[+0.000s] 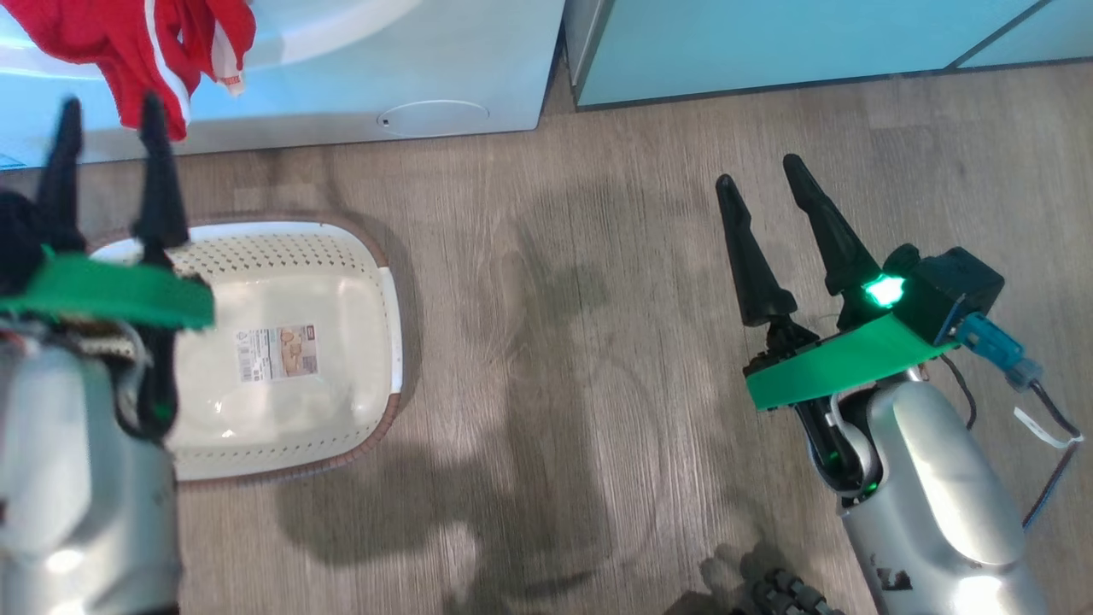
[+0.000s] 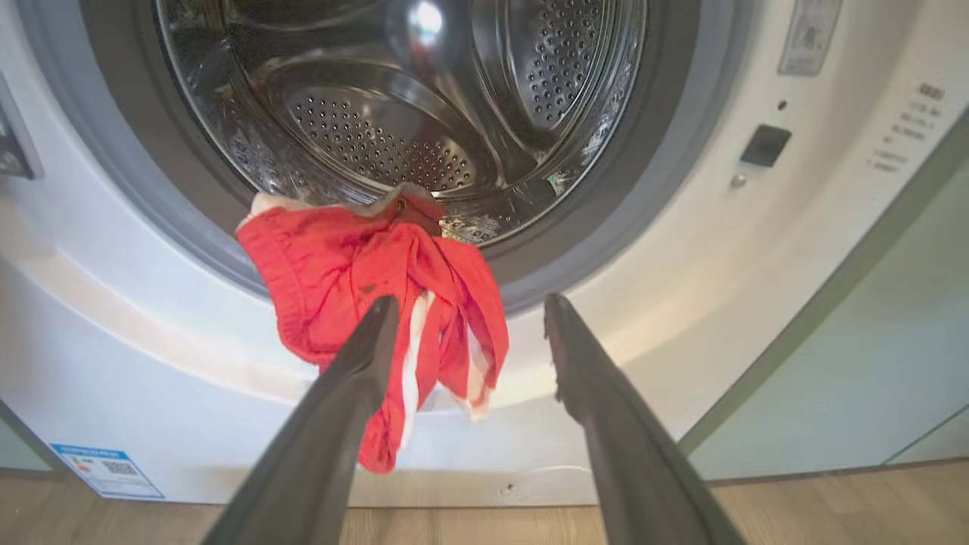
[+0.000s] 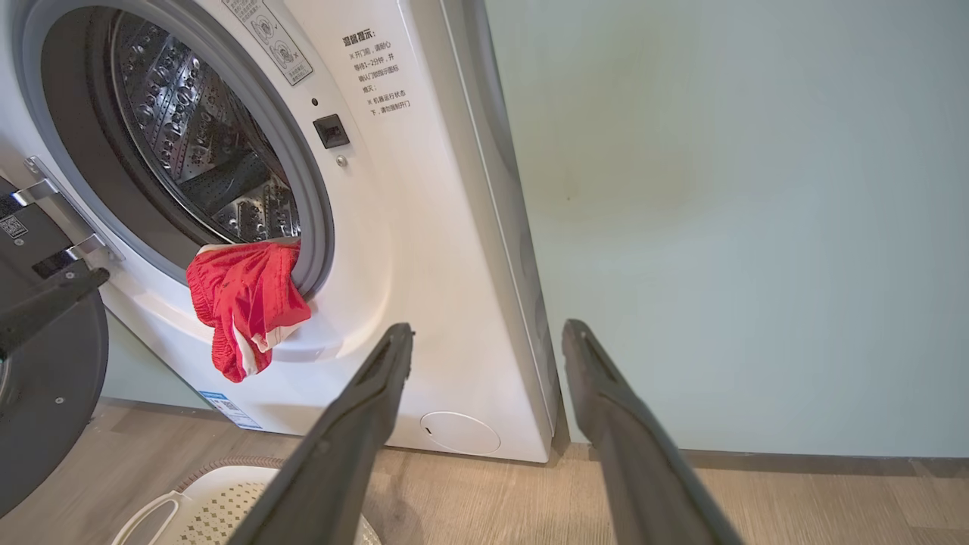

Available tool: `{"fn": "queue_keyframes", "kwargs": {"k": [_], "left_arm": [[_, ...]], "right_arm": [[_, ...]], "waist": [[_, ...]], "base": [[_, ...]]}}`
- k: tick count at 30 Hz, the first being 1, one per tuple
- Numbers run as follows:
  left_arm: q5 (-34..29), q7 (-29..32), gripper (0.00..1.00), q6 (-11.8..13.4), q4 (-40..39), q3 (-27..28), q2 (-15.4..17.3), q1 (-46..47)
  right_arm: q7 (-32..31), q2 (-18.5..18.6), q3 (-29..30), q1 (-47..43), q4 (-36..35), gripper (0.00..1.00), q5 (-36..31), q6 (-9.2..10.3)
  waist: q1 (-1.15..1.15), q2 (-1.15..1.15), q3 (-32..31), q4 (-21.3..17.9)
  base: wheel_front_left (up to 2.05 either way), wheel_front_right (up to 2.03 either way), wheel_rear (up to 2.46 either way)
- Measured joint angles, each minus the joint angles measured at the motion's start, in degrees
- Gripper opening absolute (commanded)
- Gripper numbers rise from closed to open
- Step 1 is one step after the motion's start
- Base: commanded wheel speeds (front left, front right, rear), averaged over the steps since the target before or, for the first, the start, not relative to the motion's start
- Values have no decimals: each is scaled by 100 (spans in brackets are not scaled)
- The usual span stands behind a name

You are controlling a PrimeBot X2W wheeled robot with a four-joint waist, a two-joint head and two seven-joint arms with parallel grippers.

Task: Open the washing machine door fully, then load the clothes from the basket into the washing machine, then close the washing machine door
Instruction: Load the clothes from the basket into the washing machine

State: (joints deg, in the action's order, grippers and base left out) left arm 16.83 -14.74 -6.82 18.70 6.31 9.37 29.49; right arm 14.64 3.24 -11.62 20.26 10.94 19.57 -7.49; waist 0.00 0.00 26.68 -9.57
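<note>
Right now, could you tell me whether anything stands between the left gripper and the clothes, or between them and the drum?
Nothing visible does. The open left gripper points straight at the clothes, draped over the gasket's lower lip; the drum behind them stands open.

You can reach straight into the drum (image 2: 394, 113) through its upper mouth. The clothes (image 2: 363, 272) drape over the lower lip. The washing machine door (image 3: 45, 378) stands swung out on the hinge side. Below it the basket (image 1: 376, 256) sits on the floor (image 1: 555, 342), with bare boards to its right.
</note>
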Motion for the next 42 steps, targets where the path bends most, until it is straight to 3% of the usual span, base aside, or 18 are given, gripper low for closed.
{"fn": "queue_keyframes", "kwargs": {"k": [4, 11, 15, 35, 42], "left_arm": [[-214, 0, 100, -7, -489, 119, -313, -550], [-625, 0, 100, -15, -813, 238, -575, -971], [-1000, 0, 100, -15, -876, 181, -597, -1146], [-1037, 1, 100, -59, -691, 280, -700, -1263], [-1132, 2, 100, -45, 11, 402, -699, -1183]], "right_arm": [[0, 0, 53, -16, -19, 100, -35, 0], [0, 0, 96, -153, -23, 100, -36, 0], [0, 0, 78, -152, -24, 100, -33, 0], [0, 0, 52, -152, -21, 100, 52, 0], [0, 0, 11, -152, -53, 100, 116, 0]], "waist": [[0, 0, -34, 20], [0, 0, -38, 103], [0, 0, -85, 59], [0, 0, -181, -77], [0, 0, -92, -125]], "base": [[0, 0, 0], [0, 0, 0], [0, 0, 0], [0, 0, 0], [0, 0, 0]]}}
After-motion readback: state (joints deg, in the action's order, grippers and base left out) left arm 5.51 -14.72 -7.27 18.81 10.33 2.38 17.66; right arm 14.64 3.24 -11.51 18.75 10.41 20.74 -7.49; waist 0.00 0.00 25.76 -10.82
